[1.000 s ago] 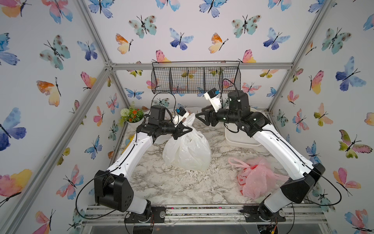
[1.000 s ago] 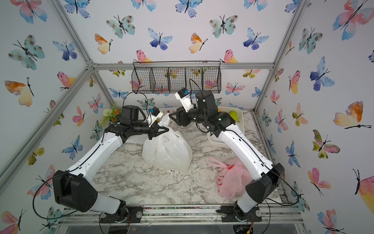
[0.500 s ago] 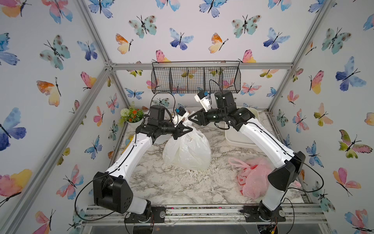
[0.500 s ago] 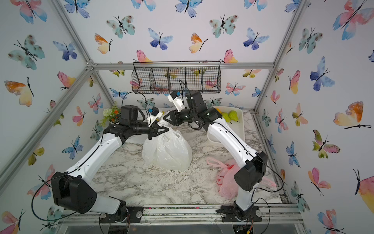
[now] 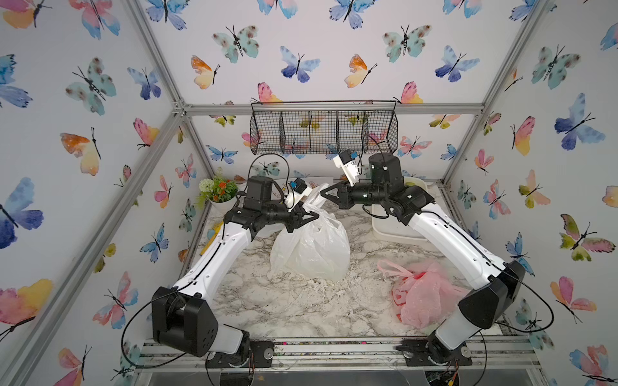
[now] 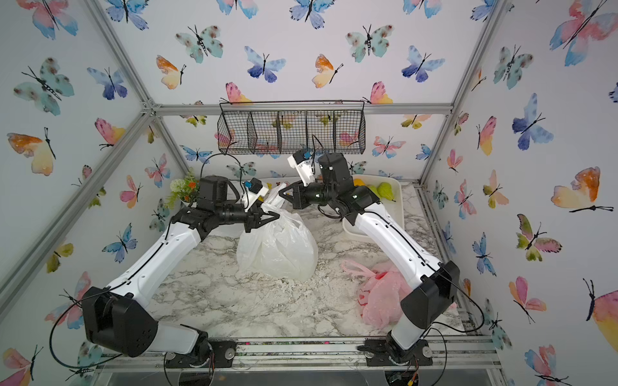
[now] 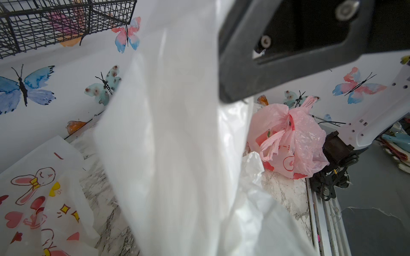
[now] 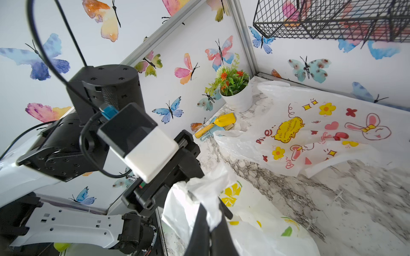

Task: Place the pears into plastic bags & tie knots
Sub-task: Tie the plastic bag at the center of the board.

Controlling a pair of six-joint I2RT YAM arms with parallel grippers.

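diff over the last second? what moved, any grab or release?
The right pincer reached in to the raised handle of the white bag, shut on it, then eased back a little. The left pincer stayed clamped on the bag's top, same spot. Nothing was let go. The white bag's body, pink bag and cartoon bag have not moved.

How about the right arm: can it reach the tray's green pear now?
Probably not yet: the right fingers are shut on the white bag's handle, though the pear lies uncovered close by.
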